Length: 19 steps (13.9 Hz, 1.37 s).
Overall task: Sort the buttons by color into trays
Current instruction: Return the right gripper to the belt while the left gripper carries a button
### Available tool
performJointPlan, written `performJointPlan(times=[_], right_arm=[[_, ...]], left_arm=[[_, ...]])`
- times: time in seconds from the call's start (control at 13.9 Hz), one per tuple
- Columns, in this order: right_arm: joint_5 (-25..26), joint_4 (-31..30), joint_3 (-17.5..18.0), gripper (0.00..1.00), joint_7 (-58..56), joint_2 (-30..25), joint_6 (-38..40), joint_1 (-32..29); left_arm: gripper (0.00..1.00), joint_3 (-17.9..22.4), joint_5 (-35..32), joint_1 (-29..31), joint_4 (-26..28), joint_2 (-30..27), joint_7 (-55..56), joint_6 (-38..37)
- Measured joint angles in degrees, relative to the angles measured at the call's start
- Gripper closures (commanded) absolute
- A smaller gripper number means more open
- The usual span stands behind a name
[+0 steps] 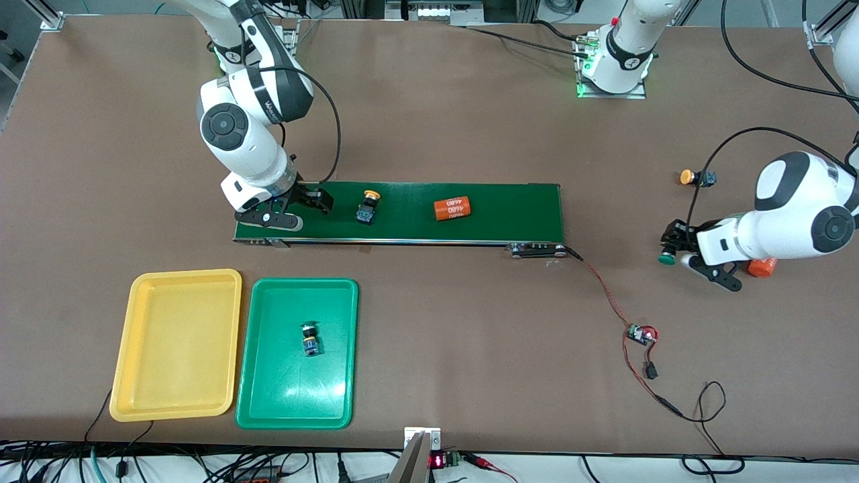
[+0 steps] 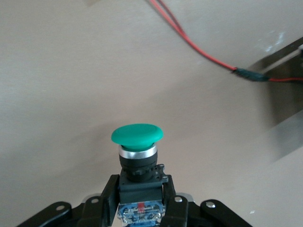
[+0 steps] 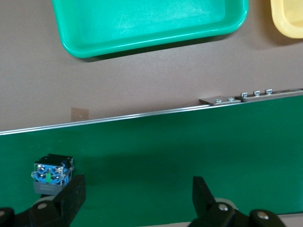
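Observation:
My left gripper (image 1: 678,247) hangs low over the bare table past the belt's end toward the left arm, shut on the black body of a green-capped button (image 2: 137,134), which it grips from both sides. My right gripper (image 3: 137,194) stands open over the dark-green belt's (image 1: 510,211) end toward the right arm, with nothing between its fingers. A yellow button (image 1: 368,204) lies on the belt just outside one finger (image 3: 71,194). Another yellow button (image 1: 694,178) lies on the table near the left arm. The green tray (image 1: 268,402) holds one green button (image 1: 310,337). The yellow tray (image 1: 176,282) beside it is empty.
An orange cylinder with white print (image 1: 451,209) lies on the belt's middle. Another orange cylinder (image 1: 762,267) shows under the left arm. Red and black wires with a small circuit board (image 1: 641,334) trail from the belt's end toward the front camera.

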<state>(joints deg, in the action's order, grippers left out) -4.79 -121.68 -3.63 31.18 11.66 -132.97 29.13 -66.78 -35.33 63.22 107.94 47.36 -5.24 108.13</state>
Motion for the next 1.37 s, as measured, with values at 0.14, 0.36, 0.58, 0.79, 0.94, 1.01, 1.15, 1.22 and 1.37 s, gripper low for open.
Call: performJointPlan(times=[0.14,0.36,0.58,0.79,0.94,1.01,1.15,1.22,1.37], right_arm=[[0.0,-0.1,0.0,0.0,0.38,0.32,-0.3,0.43],[0.0,-0.14,0.0,0.0,0.57,1.2,-1.39,0.75],[0.0,-0.16,0.0,0.0,2.11,2.1,-1.66,1.19],[0.0,-0.16,0.0,0.0,3.17,2.71,-1.74,1.68],[0.0,-0.16,0.0,0.0,4.53,2.92,-1.76,2.16],[0.0,-0.16,0.0,0.0,4.84,2.98,-1.78,2.42],[0.0,-0.16,0.0,0.0,4.97,3.04,-1.8,2.67],[0.0,-0.16,0.0,0.0,4.98,3.1,-1.8,2.73],[0.0,-0.17,0.0,0.0,4.98,3.45,-1.8,3.15]], left_arm=[[1.0,-1.87,0.0,0.19,2.0,0.0,3.65,-0.23],[1.0,-6.38,0.0,1.88,6.08,0.0,11.98,-0.23],[1.0,-10.6,0.0,2.43,9.1,-0.03,20.17,-0.23],[1.0,-12.69,0.0,0.98,10.03,-0.03,25.23,-0.18],[1.0,-12.95,0.0,-2.07,10.15,-0.01,29.14,0.17],[1.0,-12.94,-0.02,-4.37,10.13,-0.01,31.77,0.48],[1.0,-12.66,-0.62,-9.48,10.05,-0.02,37.07,1.97],[1.0,-12.31,-0.9,-11.96,9.94,-0.03,39.71,2.58],[1.0,-11.22,-1.5,-15.98,9.47,-0.05,43.23,3.04]])
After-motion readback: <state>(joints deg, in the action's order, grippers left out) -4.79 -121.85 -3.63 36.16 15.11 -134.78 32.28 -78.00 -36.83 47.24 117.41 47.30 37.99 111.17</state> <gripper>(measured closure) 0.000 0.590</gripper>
